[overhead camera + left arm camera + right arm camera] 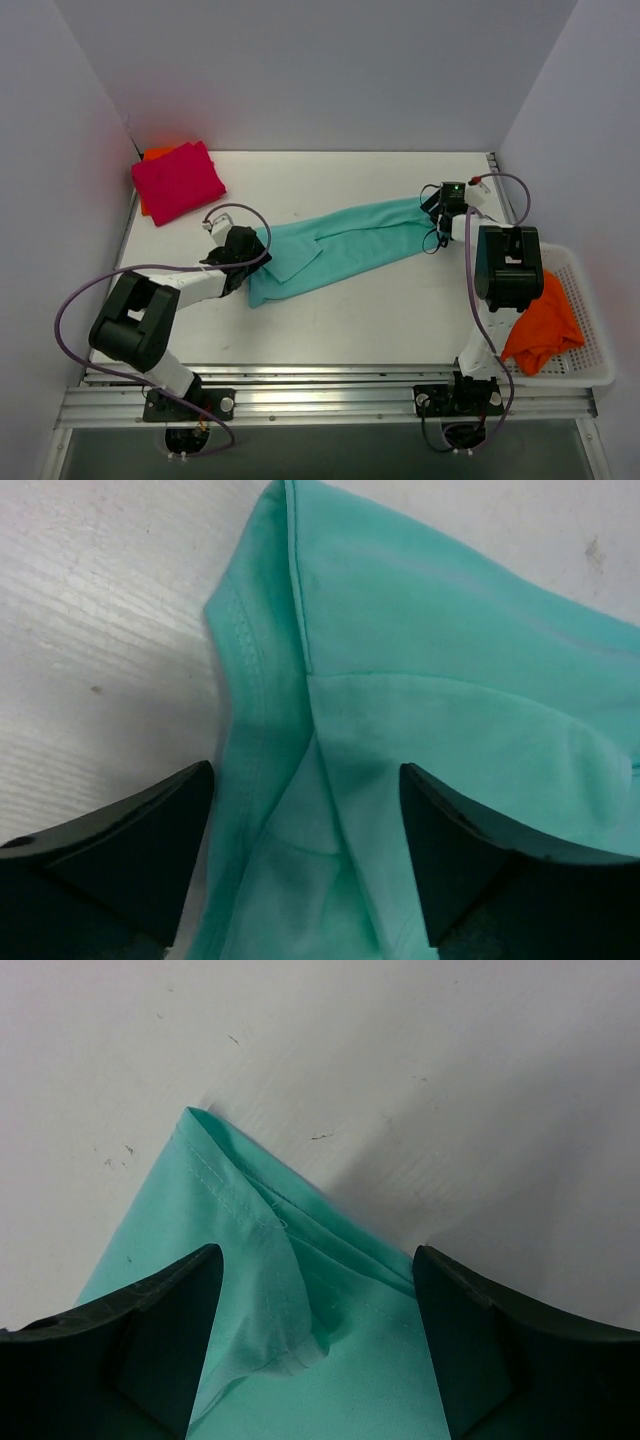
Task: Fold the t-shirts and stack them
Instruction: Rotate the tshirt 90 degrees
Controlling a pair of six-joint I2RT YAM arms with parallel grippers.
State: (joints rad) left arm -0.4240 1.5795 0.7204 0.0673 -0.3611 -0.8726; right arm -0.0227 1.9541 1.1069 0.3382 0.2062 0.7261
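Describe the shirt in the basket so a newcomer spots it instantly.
Start at the white table, then go to the white basket off its right edge. The orange t-shirt lies crumpled inside, unlike the teal t-shirt stretched mid-table and the folded magenta t-shirt.

the teal t-shirt [340, 248] is soft matt cloth with stitched hems; the magenta t-shirt [178, 180] and orange t-shirt [542, 325] look like the same stuff. the desk [400, 310] is white, matt, faintly grained and scuffed. the left gripper [305, 780] and right gripper [318, 1260] are dull black, plastic-looking. the basket [592, 345] is white perforated plastic; the rail [320, 405] is ribbed bare metal.
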